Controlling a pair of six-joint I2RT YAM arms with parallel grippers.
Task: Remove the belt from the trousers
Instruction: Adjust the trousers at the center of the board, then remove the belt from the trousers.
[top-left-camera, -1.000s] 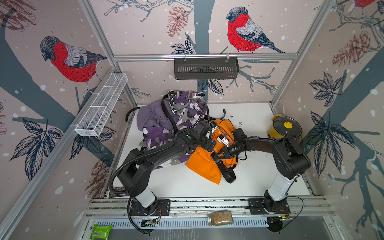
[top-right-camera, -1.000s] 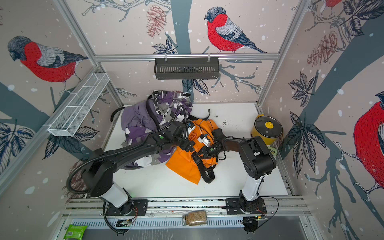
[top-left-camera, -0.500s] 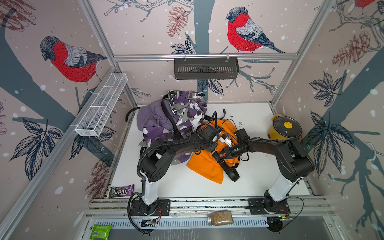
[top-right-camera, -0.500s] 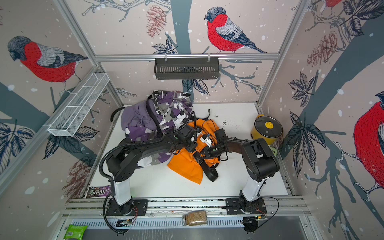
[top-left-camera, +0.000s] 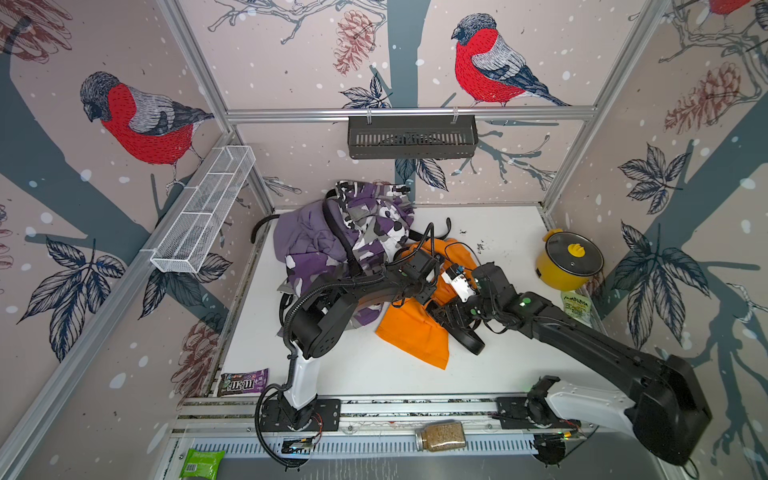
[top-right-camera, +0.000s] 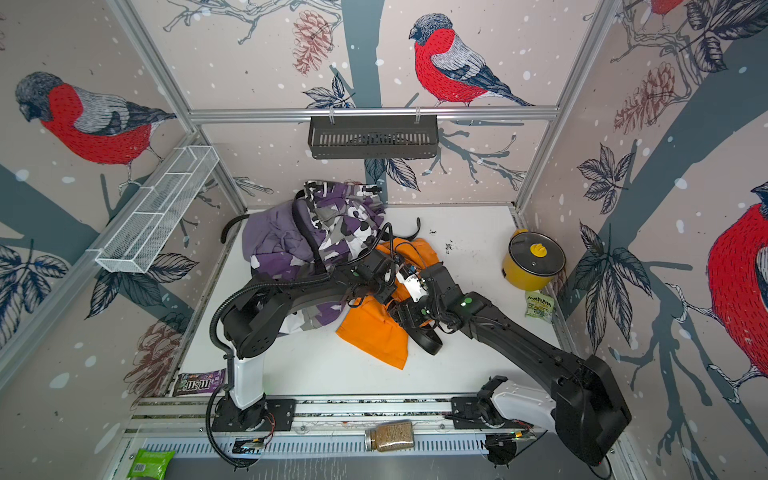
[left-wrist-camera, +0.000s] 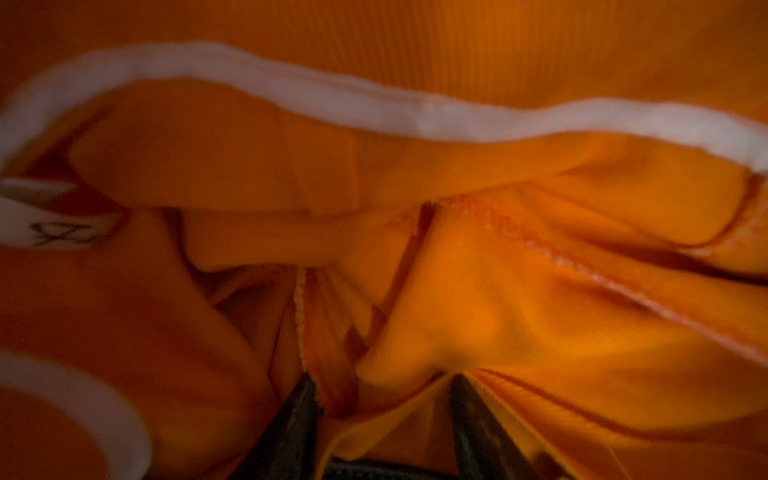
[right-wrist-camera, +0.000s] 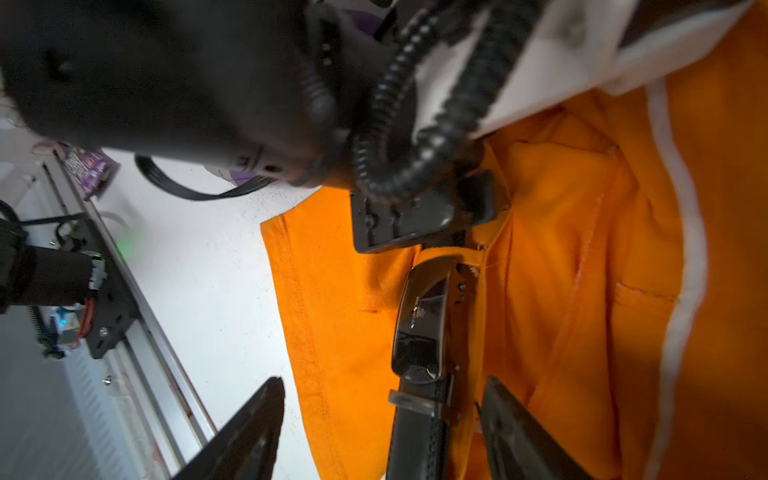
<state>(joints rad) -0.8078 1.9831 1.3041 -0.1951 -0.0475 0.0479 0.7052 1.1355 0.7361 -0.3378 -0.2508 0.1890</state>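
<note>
Nearest the viewer, a jar of grain (top-left-camera: 439, 435) lay on the front rail, with a green packet (top-left-camera: 202, 462) and a purple sweet packet (top-left-camera: 243, 381) off to the left. Beyond them, on the white table (top-left-camera: 365, 374), the orange trousers (top-left-camera: 415, 336) lay crumpled in the middle. The black belt (top-left-camera: 468, 341) curled out from them in a loop on the near right side. In the right wrist view its shiny buckle (right-wrist-camera: 422, 320) rested on the orange cloth. The strap ran back between the jaws of the right gripper (right-wrist-camera: 382, 384), which stood wide and held nothing. The left gripper (left-wrist-camera: 382, 388) was narrowed around a bunched fold of the orange cloth, apparently pinning it.

The likely trouble was that the right jaws could close on cloth along with the strap and drag the whole garment. The left pinch, taken on a loose fold only, could also slip under a pull. The two wrists sat very close together, so their cables might snag.

The left arm was folded at the elbow and reached across the clothes, wrist tipped down. The right arm stretched long and low from an elbow swung out towards the front right corner.

Farther back lay the lilac trousers (top-left-camera: 303, 241) and camouflage trousers (top-left-camera: 374, 220). A yellow pot (top-left-camera: 569, 262) stood by the right wall.
</note>
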